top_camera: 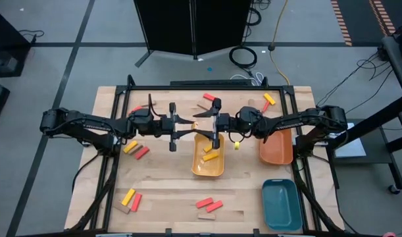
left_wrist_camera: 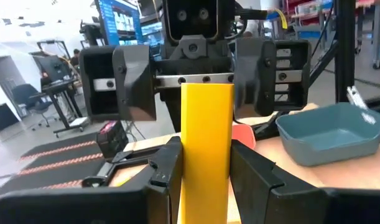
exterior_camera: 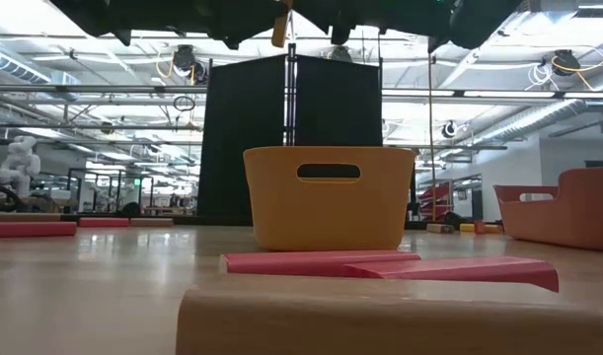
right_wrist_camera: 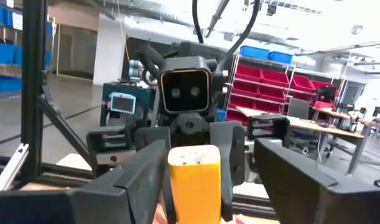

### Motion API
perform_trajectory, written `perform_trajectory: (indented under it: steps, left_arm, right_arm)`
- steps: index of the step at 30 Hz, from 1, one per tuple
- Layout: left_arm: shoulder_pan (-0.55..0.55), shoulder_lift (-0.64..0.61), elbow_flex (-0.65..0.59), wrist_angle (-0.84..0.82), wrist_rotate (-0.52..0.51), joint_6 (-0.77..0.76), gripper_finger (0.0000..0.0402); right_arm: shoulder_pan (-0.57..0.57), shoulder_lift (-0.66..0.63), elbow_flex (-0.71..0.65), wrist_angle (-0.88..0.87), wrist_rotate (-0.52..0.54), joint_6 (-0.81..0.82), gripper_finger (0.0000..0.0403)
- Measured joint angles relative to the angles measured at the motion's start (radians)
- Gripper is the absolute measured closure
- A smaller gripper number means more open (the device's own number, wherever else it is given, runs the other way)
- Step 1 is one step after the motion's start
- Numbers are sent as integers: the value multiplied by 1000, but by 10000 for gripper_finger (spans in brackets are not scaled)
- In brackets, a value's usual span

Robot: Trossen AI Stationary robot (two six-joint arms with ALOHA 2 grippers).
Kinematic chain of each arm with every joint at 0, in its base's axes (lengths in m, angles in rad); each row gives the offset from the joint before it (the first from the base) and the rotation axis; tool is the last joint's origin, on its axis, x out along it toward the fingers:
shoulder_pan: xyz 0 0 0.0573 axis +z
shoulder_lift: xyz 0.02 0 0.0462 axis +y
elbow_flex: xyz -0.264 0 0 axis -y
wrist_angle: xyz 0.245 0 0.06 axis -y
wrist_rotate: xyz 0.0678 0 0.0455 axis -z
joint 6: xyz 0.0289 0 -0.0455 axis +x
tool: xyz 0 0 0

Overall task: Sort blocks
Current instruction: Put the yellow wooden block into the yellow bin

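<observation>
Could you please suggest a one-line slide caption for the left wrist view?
Handover above the table: left gripper clamps a yellow block upright while the right gripper faces it, open.

left end effector (top_camera: 181, 126): clamped, mid-table | right end effector (top_camera: 210, 125): fingers spread, facing left one
</observation>
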Motion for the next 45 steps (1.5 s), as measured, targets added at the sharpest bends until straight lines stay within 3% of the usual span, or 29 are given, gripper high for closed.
perform_trajectory:
  steps: [20, 23, 27, 33, 41, 45]
  left_arm:
    - [0, 0, 0, 40, -35, -65, 299]
    - [0, -1, 1, 27, -40, -69, 287]
    - [0, -2, 2, -47, -64, -20, 242]
    - [-7, -113, 14, -435, -317, 14, 172]
    - [-8, -213, 11, -1096, -321, -359, 163]
    - [-8, -212, 12, -1314, -295, -546, 163]
  right_arm:
    - [1, 0, 6, -5, 2, 21, 319]
    - [1, 1, 6, -1, 2, 17, 326]
    - [2, -1, 6, 15, 0, 9, 315]
    - [2, -16, 7, -69, -1, 46, 310]
    - [2, -17, 6, -565, -1, 156, 311]
    - [6, -17, 6, -703, -5, 198, 311]
